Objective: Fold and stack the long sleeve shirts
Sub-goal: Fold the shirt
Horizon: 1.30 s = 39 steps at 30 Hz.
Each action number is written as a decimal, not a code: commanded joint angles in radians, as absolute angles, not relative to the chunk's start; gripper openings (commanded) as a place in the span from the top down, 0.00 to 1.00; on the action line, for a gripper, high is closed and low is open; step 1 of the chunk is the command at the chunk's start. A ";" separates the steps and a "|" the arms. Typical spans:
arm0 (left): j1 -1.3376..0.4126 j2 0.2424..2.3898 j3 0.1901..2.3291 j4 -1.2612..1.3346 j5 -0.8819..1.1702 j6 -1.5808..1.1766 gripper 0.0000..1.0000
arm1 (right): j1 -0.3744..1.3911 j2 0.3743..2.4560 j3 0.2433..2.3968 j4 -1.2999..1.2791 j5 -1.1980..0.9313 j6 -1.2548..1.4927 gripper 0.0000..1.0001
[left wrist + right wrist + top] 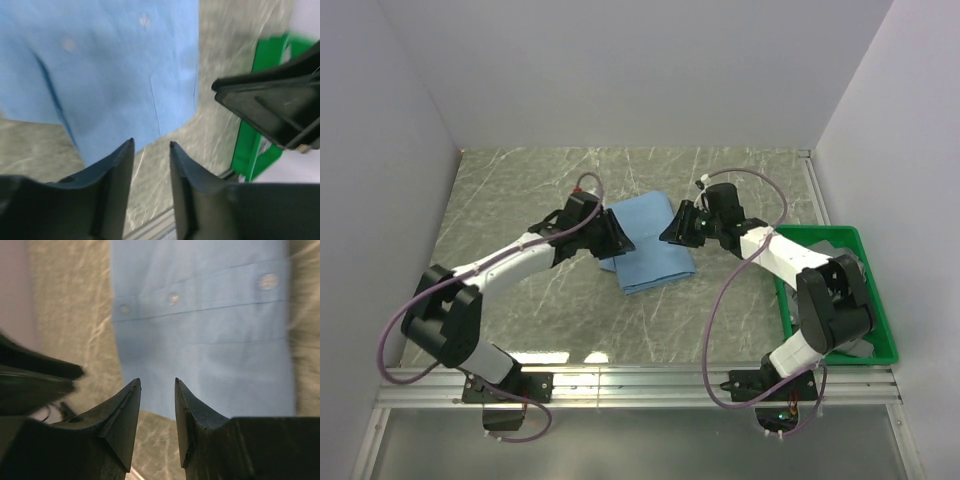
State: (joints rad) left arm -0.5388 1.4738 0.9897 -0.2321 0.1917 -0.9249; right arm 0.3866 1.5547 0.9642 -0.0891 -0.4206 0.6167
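- While the overhead camera looks down, the folded blue shirt (648,248) lies flat in the middle of the table (520,190). My left claw (617,240) is at its left edge and my right claw (672,228) at its right edge. A green bin (882,318) with something grey inside sits at the far right.
- From my left wrist, the left claw (151,144) shows its jaws a little apart, gripping nothing, by the shirt's edge. The right claw (270,105) and the bin show beyond.
- From my right wrist, the right claw (157,381) is likewise slightly parted and empty, beside the shirt's edge. Three buttons (172,298) run across the cloth.
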 commanded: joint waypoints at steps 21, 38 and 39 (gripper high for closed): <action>-0.552 1.781 0.847 -0.230 0.480 -0.862 0.82 | 0.249 1.809 0.813 0.051 -0.641 0.672 0.63; -0.545 1.750 0.868 -0.258 0.451 -0.836 0.82 | 0.314 1.738 0.868 -0.035 -0.798 0.601 0.63; -0.546 1.750 0.868 -0.262 0.446 -0.836 0.82 | 0.311 1.773 0.871 -0.057 -0.805 0.598 0.64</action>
State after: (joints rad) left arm -0.5488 1.7565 0.8680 -0.2005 0.5003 -0.8761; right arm 0.3058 1.7126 0.8425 -0.0078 -0.7586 0.6151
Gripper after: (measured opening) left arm 0.182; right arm 0.369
